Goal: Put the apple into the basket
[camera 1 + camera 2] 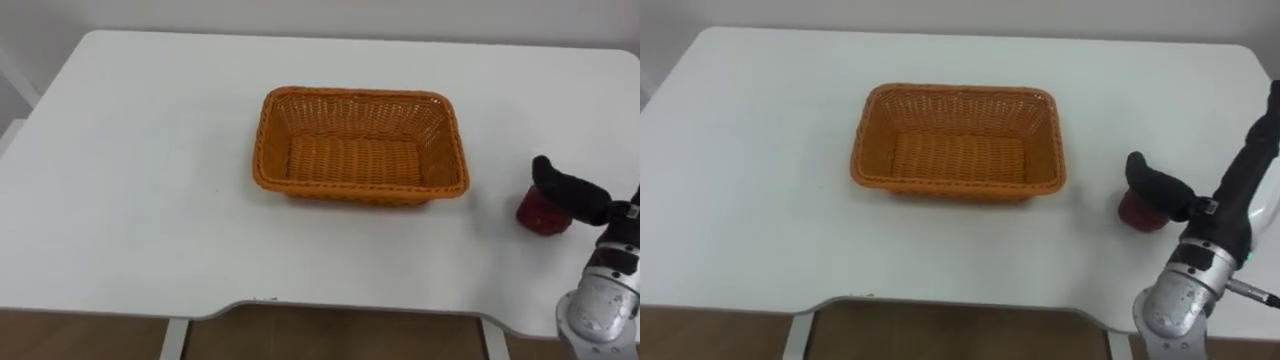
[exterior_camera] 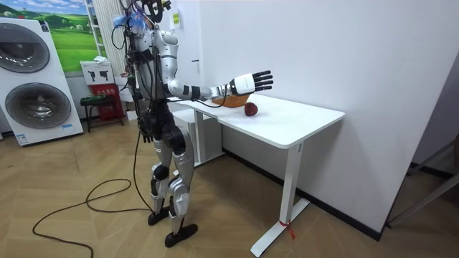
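A dark red apple (image 1: 540, 214) (image 1: 1138, 213) lies on the white table (image 1: 130, 180), to the right of an empty orange wicker basket (image 1: 360, 95) (image 1: 955, 92). My right hand (image 1: 570, 192) (image 1: 1160, 187) hovers over the apple with its dark thumb just above the fruit, not closed on it. In the room view the right hand (image 2: 251, 82) is stretched out over the apple (image 2: 250, 109) with straight, spread fingers, so it is open. My left hand (image 2: 146, 132) hangs at my side. I stand at the table's long front edge.
The table's front edge (image 1: 300, 308) runs close below the basket, and its right edge is near the apple. A white wall backs the table. In the room view, washing machines (image 2: 36, 79) and a small dark green stool (image 2: 100, 97) stand behind me.
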Robot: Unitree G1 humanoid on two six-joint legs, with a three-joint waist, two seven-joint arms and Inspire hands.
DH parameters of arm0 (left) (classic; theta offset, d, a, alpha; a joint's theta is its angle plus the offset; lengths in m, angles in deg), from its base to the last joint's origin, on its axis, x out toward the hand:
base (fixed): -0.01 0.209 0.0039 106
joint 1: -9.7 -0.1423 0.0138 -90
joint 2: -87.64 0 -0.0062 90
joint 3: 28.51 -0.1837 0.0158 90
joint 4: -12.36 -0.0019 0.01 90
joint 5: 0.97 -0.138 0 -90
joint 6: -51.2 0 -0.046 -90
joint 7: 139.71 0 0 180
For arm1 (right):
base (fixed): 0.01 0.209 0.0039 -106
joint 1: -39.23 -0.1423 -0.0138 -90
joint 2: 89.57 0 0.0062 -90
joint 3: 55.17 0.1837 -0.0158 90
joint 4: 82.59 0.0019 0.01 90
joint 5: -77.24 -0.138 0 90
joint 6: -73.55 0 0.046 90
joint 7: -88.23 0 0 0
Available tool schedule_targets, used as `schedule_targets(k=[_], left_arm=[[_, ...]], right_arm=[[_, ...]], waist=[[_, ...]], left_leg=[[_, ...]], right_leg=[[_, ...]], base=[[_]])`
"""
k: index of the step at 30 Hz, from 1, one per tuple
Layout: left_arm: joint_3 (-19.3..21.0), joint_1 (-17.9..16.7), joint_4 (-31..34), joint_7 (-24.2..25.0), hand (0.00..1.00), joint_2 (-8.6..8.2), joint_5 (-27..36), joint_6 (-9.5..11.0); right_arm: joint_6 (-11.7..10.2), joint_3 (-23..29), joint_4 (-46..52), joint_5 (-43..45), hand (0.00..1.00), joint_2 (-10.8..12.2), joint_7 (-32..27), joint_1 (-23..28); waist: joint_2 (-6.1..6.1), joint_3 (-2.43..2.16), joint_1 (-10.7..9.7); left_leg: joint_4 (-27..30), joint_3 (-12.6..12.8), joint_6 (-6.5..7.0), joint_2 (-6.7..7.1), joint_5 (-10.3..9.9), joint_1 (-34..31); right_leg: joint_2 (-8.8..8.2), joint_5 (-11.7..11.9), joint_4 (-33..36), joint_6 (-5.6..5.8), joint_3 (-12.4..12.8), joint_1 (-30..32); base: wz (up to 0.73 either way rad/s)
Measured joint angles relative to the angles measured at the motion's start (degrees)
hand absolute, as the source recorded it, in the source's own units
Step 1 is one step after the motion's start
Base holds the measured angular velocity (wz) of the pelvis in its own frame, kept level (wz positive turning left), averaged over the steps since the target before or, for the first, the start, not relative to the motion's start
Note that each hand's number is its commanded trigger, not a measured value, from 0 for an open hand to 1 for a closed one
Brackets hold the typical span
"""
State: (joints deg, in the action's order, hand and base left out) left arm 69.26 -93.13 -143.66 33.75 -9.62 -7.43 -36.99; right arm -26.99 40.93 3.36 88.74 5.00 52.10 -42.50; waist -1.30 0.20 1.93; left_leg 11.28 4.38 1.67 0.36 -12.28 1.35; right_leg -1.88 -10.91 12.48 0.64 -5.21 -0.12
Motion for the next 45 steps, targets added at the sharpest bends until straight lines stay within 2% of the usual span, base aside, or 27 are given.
schedule_targets(k=[3,8,11,16,19,20,21,22,28,32,40,42,45], left_arm=[[0.02,-0.02,0.00,0.01,0.00,0.00,-0.09,-0.20],[0.32,-0.28,0.68,-0.07,0.00,-0.04,-1.53,-0.56],[0.49,-0.37,0.74,-0.35,0.00,-0.02,-2.20,-0.57],[0.51,-0.33,0.89,-0.39,0.00,0.04,-2.20,-0.57],[0.48,-0.49,0.89,-0.69,0.00,0.09,-2.21,-0.57],[0.51,-0.48,0.88,-0.80,0.00,0.09,-2.19,-0.55],[0.52,-0.48,0.85,-0.82,0.00,0.09,-2.16,-0.55],[0.52,-0.46,0.80,-0.82,0.00,0.09,-2.14,-0.55],[0.45,-0.37,0.80,-1.79,0.00,0.08,-2.16,-0.51],[0.44,-0.43,0.81,-1.81,0.00,0.23,-2.23,-0.40],[0.44,-0.37,0.82,-1.85,0.00,0.40,-3.20,0.12],[0.45,-0.36,0.82,-1.95,0.00,0.40,-3.21,0.18],[0.56,-0.36,0.80,-2.32,0.00,0.40,-3.20,0.18]], right_arm=[[0.04,-0.61,-0.44,0.01,0.00,0.01,3.00,1.16],[0.73,-0.79,-10.21,-0.09,0.00,0.16,7.85,1.81],[0.78,-0.85,-12.20,-0.21,0.00,0.18,9.88,2.92],[0.69,-0.83,-13.28,-2.28,0.00,0.20,11.76,3.00],[-0.05,-0.82,-15.59,-3.62,0.00,0.22,12.07,2.93],[-0.47,-0.80,-16.46,-4.65,0.51,0.32,12.56,2.81],[-1.06,-0.80,-17.57,-5.04,0.94,0.36,12.78,2.58],[-2.23,-0.71,-19.29,-5.80,1.00,0.39,13.13,2.36],[-4.89,1.05,-25.22,-6.34,1.00,0.28,12.77,-1.02],[-4.99,3.08,-28.45,-6.67,1.00,-0.76,12.51,-3.16],[-4.93,4.73,-29.72,-6.67,1.00,-0.99,12.45,-4.24],[-4.90,4.78,-29.85,-6.75,1.00,-0.83,12.43,-4.33],[-5.04,5.39,-29.06,-6.99,1.00,0.78,12.18,-4.48]], waist=[[0.07,-0.16,0.07],[-0.17,-0.38,0.00],[-0.12,-0.40,-0.04],[-0.74,-0.74,-0.10],[-1.01,-0.68,-0.17],[-1.13,-0.59,-0.22],[-1.15,-0.55,-0.28],[-1.15,-0.57,-0.47],[-1.22,-0.50,-0.89],[-1.19,-0.50,-1.52],[-1.02,-0.56,-1.50],[-1.00,-0.56,-1.52],[-0.98,-0.58,-1.54]], left_leg=[[-0.05,0.01,0.00,-0.03,0.00,0.03],[-0.51,-0.19,0.01,-0.05,-0.01,0.29],[-0.53,-0.22,0.01,-0.07,-0.01,0.22],[-0.53,-0.27,0.01,-0.06,-0.01,0.21],[-0.43,-0.33,0.01,-0.04,-0.01,0.62],[-0.46,-0.36,0.01,-0.05,-0.01,0.80],[-0.45,-0.44,0.01,-0.05,-0.01,0.81],[-0.45,-0.54,0.01,-0.03,-0.01,0.96],[-0.46,-0.83,0.00,-0.05,-0.04,0.99],[-0.38,-0.92,-0.08,-0.19,-0.10,1.22],[0.02,-0.88,-0.39,-0.68,-0.28,1.25],[-0.02,-0.88,-0.42,-0.69,-0.29,1.23],[-0.21,-0.73,-0.42,-0.67,-0.29,1.22]], right_leg=[[0.04,0.27,-0.40,0.02,-0.04,-0.25],[0.08,0.58,-0.83,0.04,-0.12,-0.69],[0.12,0.57,-0.82,0.04,-0.01,-0.64],[0.14,0.57,-0.84,0.04,0.21,-0.52],[0.13,0.57,-0.96,0.04,0.21,-1.04],[0.12,0.58,-1.05,0.04,0.13,-1.22],[0.12,0.59,-1.19,0.06,0.05,-1.44],[0.12,0.77,-1.87,0.10,-0.23,-2.07],[0.11,1.02,-1.86,0.07,-0.68,-2.43],[0.23,1.04,-1.94,0.06,-0.97,-2.79],[0.71,1.06,-2.07,0.01,-1.26,-2.79],[0.73,1.06,-2.18,0.01,-1.22,-2.81],[0.78,1.20,-2.70,-0.21,-0.96,-2.94]], base=[[0.00],[0.00],[0.00],[-0.01],[0.00],[0.00],[0.08],[0.09],[0.02],[0.02],[0.00],[0.00],[-0.02]])
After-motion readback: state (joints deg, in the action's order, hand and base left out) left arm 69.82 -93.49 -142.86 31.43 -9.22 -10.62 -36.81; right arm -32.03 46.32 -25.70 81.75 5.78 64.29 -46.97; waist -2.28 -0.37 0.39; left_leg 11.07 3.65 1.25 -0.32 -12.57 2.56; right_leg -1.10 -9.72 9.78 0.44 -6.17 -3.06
